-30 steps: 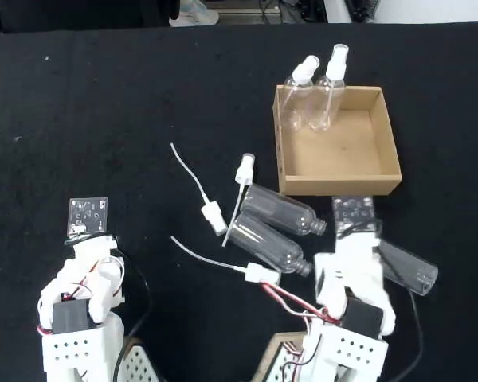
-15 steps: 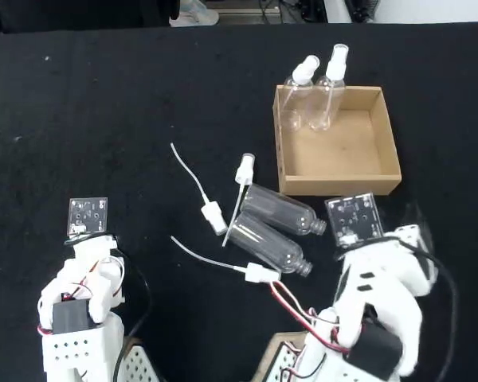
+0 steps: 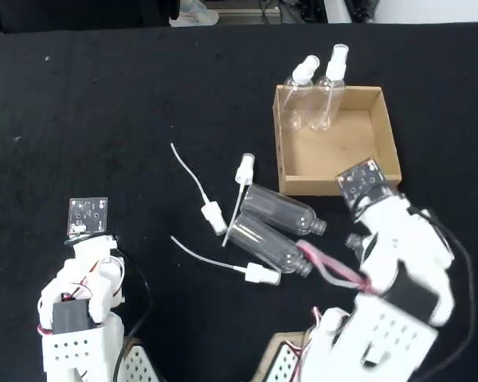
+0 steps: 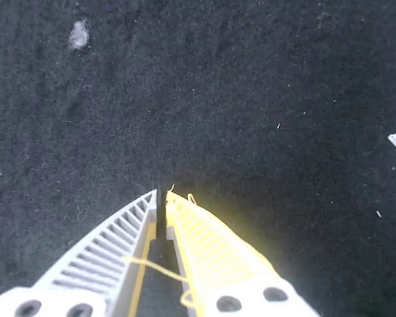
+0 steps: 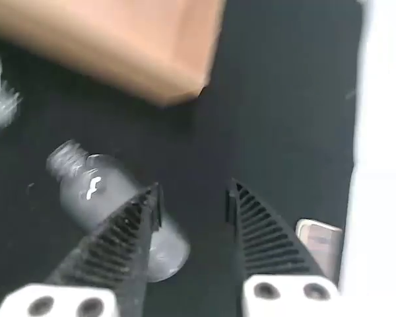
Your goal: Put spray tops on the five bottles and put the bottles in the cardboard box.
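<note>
Two topped bottles (image 3: 328,97) in cardboard box (image 3: 311,185). Right gripper (image 5: 195,187) fingers partly open, topless bottle (image 5: 86,185) beside one. Left gripper (image 4: 162,195) fingers pressed together.

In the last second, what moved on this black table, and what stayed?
The right arm swung forward over the lone clear plastic bottle, toward the brown cardboard box's near corner; its open end effector is beside that bottle, gripping nothing. The left arm, the three loose white spray tops and the other four bottles stayed put.
</note>
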